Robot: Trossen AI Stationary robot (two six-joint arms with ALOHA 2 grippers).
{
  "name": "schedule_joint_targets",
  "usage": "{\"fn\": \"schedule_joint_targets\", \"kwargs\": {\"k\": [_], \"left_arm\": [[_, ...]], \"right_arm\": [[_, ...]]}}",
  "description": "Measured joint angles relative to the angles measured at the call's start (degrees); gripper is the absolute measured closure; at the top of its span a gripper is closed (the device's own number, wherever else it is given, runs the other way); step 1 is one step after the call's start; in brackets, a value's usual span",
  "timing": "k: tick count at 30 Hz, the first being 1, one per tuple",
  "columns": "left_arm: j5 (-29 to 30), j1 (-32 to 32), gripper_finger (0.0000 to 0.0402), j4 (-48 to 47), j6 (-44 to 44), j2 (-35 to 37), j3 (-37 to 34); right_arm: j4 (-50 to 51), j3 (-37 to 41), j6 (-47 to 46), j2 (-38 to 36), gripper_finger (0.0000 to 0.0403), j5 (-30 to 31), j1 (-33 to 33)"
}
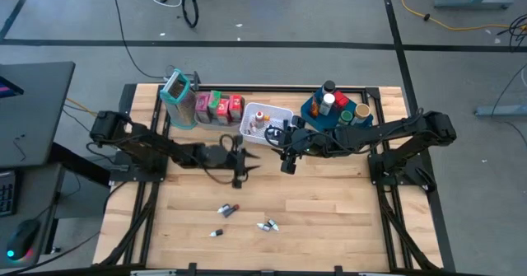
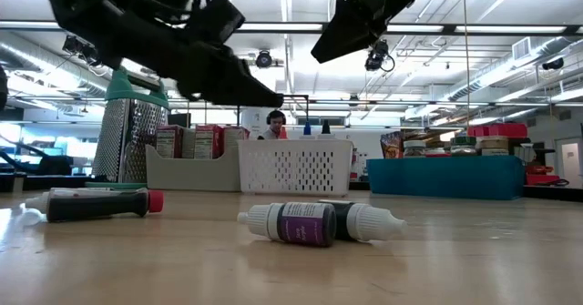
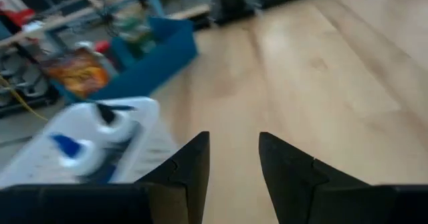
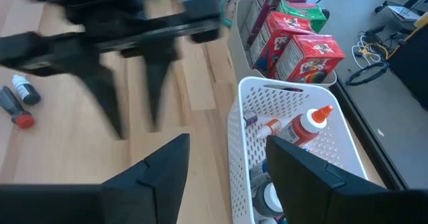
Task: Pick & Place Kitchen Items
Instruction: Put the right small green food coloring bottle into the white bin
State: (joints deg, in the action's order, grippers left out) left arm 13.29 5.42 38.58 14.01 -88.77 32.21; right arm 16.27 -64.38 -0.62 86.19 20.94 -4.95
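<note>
Both end effectors hang empty with fingers parted: the left end effector [image 1: 240, 162] and right end effector [image 1: 287, 159] near the white basket [image 1: 276, 114]. Small bottles [image 1: 267, 225] and a red-capped tube [image 1: 228, 210] lie on the table [image 1: 329, 210] well in front of them

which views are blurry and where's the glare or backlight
Left wrist view: smeared throughout, white mesh basket and blue tray soft. Right wrist view: left gripper streaked, cartons sharp. Low view: both arms are dark silhouettes against bright ceiling lights; small bottles crisp. High view: evenly lit, no glare.
</note>
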Motion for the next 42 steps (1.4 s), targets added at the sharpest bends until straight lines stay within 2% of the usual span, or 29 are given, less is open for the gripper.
{"fn": "schedule_joint_targets", "kwargs": {"k": [5, 8, 12, 15, 18, 20, 24, 33, 39, 42], "left_arm": [[2.91, 8.05, 0.0264, -4.64, -1.97, 0.0, 0.04], [2.42, 11.39, 0.0264, -11.13, -6.02, 0.0, 1.6], [1.09, 13.41, 0.0264, -25.04, -10.24, 0.0, 5.71], [2.73, 13.34, 0.0264, -29.85, -10.77, 0.0, 7.42], [5.14, 12.96, 0.0264, -30.09, -10.33, 0.0, 8.06], [5.1, 12.67, 0.0264, -30.09, -9.98, 0.0, 8.38], [5.06, 12.04, 0.0264, -30.13, -9.89, 0.0, 8.48], [3.42, 11.49, 0.0264, -30.66, -9.71, 0.0, 8.48], [4.9, 11.47, 0.0264, -32.41, -10.29, -0.04, 8.46], [8.1, 11.49, 0.0264, -32.97, -10.15, -0.04, 8.46]], "right_arm": [[-0.04, 0.0, -0.02, 0.0, 0.0195, -0.01, 0.0], [-0.07, 0.0, -0.04, 0.0, 0.0195, 0.01, 0.02], [-0.46, 0.0, -0.16, 0.0, 0.0195, 0.0, 0.02], [-0.9, 0.0, -2.78, 0.0, 0.0195, 0.01, 0.02], [-0.32, 0.0, -8.69, 0.3, 0.0195, -0.08, 0.02], [0.49, 0.0, -8.8, 0.52, 0.0195, -1.34, 0.07], [2.12, -0.02, -3.26, 0.74, 0.0195, -1.65, 0.26], [1.84, -0.02, 3.76, 0.76, 0.0195, -6.52, 0.31], [3.39, -0.02, -10.09, 0.76, 0.0195, -17.45, -2.35], [4.41, -0.02, -13.33, 0.86, 0.0195, -17.64, -6.51]]}}
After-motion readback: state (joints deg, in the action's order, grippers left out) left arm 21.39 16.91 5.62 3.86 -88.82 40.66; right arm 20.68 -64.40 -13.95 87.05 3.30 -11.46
